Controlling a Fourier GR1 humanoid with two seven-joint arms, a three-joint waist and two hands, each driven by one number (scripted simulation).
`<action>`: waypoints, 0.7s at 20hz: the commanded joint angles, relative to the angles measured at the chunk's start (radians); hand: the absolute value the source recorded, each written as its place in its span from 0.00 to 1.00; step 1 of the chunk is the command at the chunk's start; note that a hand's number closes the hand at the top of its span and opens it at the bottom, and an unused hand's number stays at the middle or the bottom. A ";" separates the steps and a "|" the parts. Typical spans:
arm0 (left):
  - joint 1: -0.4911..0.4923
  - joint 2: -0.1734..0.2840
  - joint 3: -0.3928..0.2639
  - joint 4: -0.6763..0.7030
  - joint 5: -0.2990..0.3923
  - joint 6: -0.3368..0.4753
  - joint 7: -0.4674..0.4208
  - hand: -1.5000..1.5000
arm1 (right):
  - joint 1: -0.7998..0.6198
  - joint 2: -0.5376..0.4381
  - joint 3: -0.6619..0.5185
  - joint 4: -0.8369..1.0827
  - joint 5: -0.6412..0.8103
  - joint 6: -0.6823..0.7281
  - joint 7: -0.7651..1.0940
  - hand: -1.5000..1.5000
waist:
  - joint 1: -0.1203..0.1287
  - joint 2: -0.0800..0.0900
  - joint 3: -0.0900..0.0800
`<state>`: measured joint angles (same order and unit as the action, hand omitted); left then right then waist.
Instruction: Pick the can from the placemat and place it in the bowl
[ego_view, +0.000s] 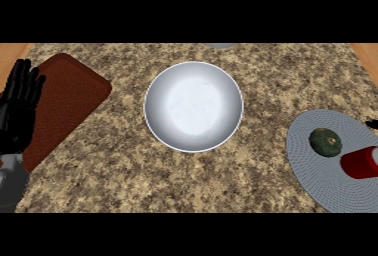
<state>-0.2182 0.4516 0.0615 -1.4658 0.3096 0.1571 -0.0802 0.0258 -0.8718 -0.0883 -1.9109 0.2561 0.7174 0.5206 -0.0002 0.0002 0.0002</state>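
Head view puts the red can (361, 163) at the far right edge, lying on its side on the round grey placemat (317, 175), partly cut off by the frame, its long axis running roughly left to right. Just beside it on the mat sits a dark green round vegetable (325, 141). The white bowl (193, 106) stands mid-tabletop (111, 165), well apart to the can's left. Only a dark tip of the right robot hand (372, 123) shows just above the can; whether it is wide or narrow I cannot tell. It is clearly the nearer one. The left robot hand (19, 107) rests open, fingers up, at the left edge over a brown mat (70, 100). No label or writing is readable on the can.
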 joint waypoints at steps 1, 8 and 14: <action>0.018 -0.024 0.007 -0.046 -0.034 0.006 0.025 0.50 | -0.012 0.064 0.022 0.070 0.117 -0.001 -0.057 0.00 | 0.002 0.000 0.000; -0.004 -0.030 0.041 -0.006 -0.046 -0.043 0.020 0.50 | 0.050 0.073 -0.030 0.203 0.249 -0.087 -0.341 0.00 | -0.004 -0.001 0.000; 0.003 -0.069 0.049 -0.082 -0.079 -0.006 0.091 0.50 | -0.067 0.141 -0.001 0.281 0.302 -0.064 -0.371 0.00 | 0.002 0.000 0.000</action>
<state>-0.2055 0.4133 0.1154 -1.5242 0.2632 0.1227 -0.0233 0.0071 -0.7624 -0.0906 -1.6818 0.5228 0.6496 0.1975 0.0011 -0.0001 0.0004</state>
